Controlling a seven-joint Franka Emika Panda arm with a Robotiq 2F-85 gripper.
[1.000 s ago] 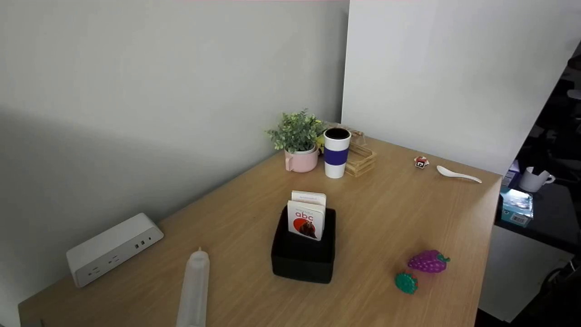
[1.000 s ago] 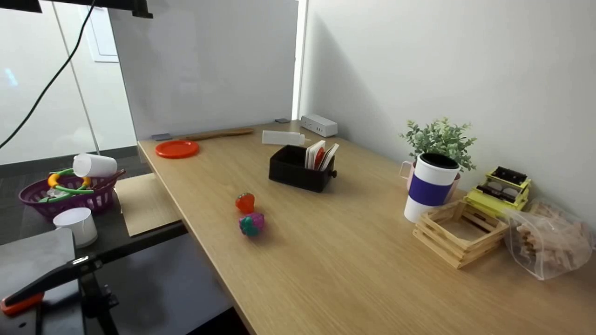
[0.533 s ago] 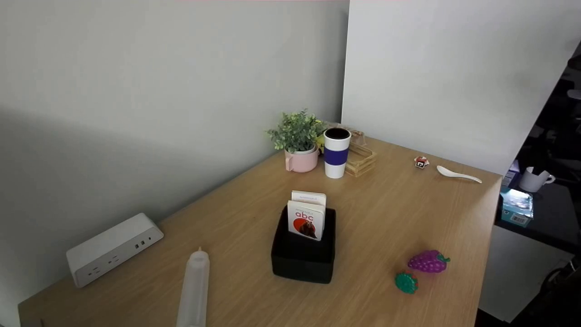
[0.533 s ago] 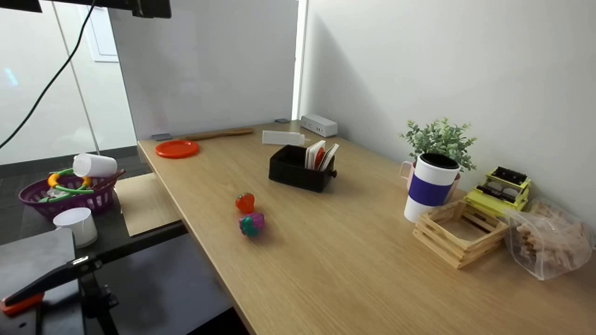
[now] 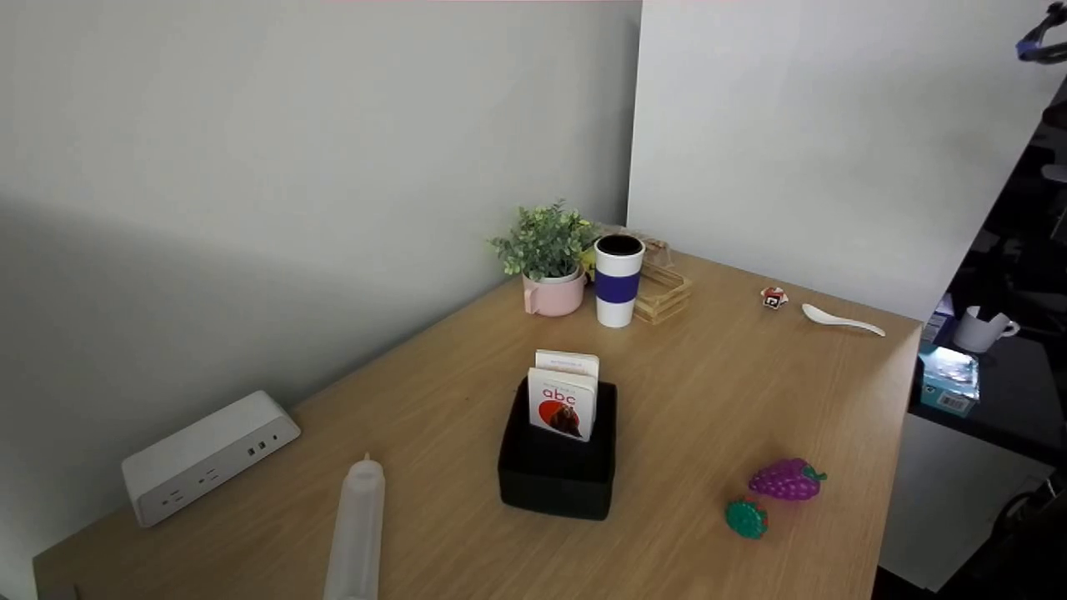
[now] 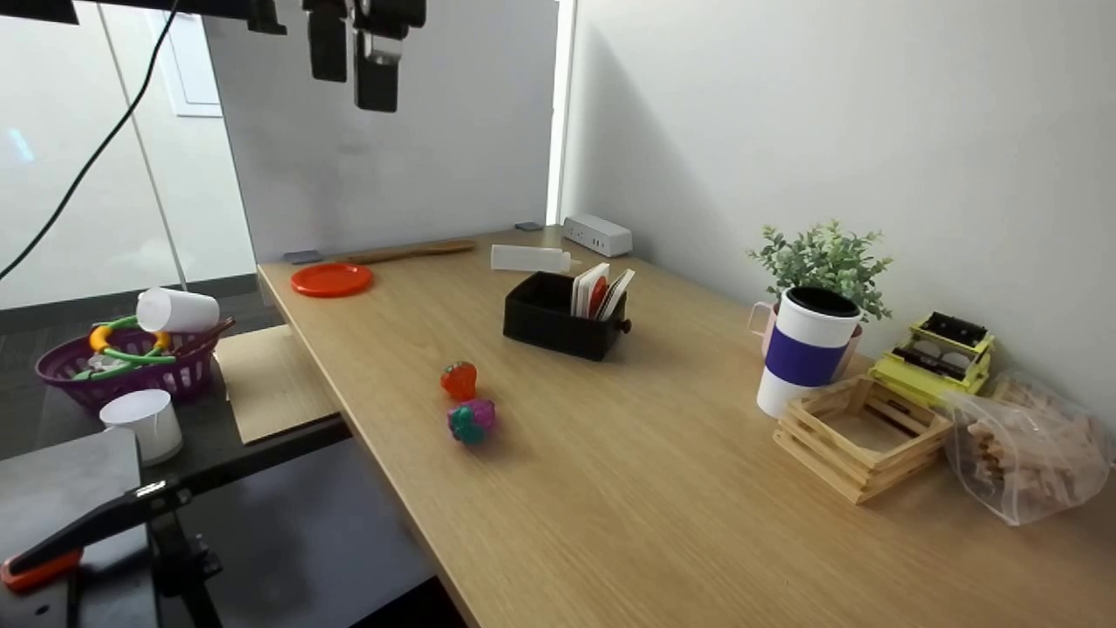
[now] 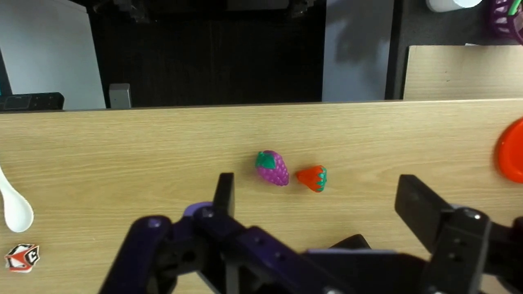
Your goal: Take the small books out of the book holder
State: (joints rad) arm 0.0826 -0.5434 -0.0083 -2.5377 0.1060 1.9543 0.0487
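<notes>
Small white books stand leaning in the book holder. The front book (image 5: 563, 404) has "abc" and a red picture on its cover, and another book (image 5: 568, 360) shows behind it. Seen from the side, they sit at one end of the holder (image 6: 558, 331), a black open-topped box with a knob. My gripper (image 6: 353, 83) hangs high above the table, well apart from the books. In the wrist view the gripper (image 7: 318, 181) has its fingers spread wide with nothing between them. Only a dark corner of the holder (image 7: 350, 243) shows there; the books are hidden.
A purple toy grape (image 5: 787, 480) and a toy strawberry (image 6: 459, 381) lie near the table's edge. A squeeze bottle (image 5: 357, 533) and white power box (image 5: 212, 458) are beside the holder. A tall cup (image 6: 806, 349), potted plant (image 5: 546, 242) and wooden crate (image 6: 863, 436) stand further along.
My gripper has come down into view at the top of an exterior view, and a bit of it now shows at the upper right corner elsewhere. Books and holder have stayed put.
</notes>
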